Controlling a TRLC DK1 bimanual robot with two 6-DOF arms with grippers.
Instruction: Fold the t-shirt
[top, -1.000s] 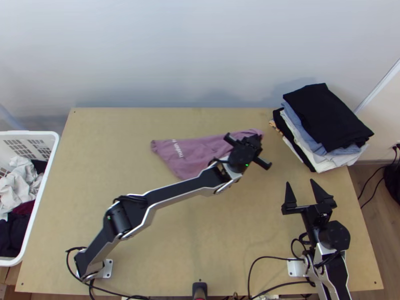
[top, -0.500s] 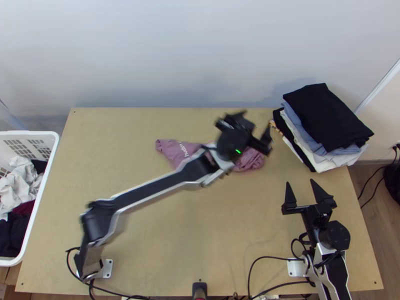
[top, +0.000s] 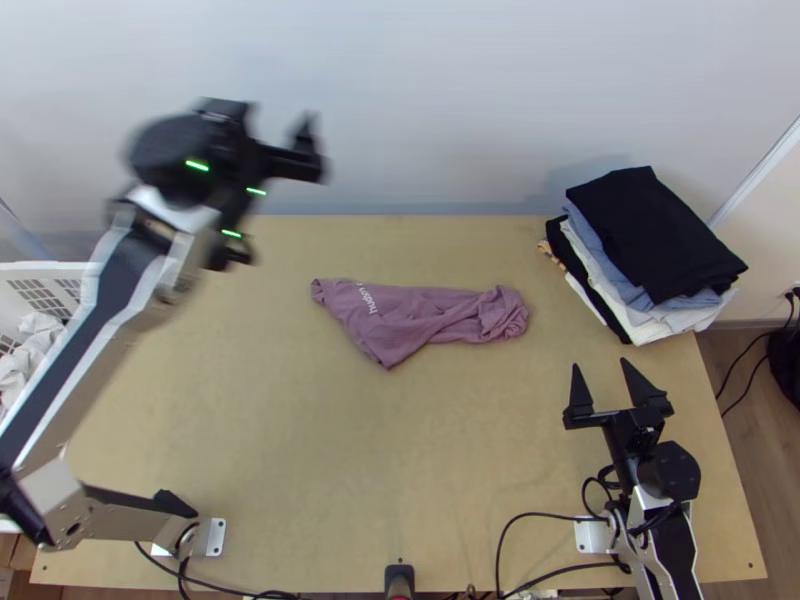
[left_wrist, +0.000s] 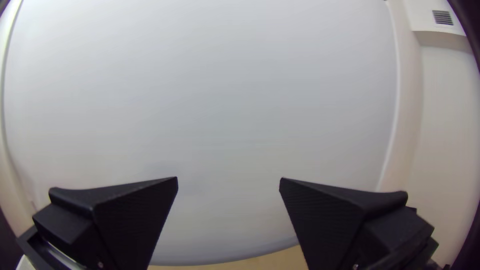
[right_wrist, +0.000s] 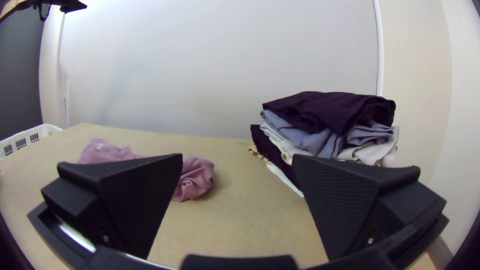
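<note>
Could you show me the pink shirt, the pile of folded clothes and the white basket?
Pink shirt (top: 395, 322): top view, on its middle.
Pile of folded clothes (top: 655, 235): top view, on the black garment uppermost.
White basket (right_wrist: 30, 137): right wrist view, on its side.

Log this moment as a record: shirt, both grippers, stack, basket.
shirt: pink, crumpled on the table, bunched at its right end
left gripper: open, holding nothing, raised on the left side
right gripper: open, holding nothing, near right
stack: far right, black garment on top
basket: left of the table, pale cloth inside
</note>
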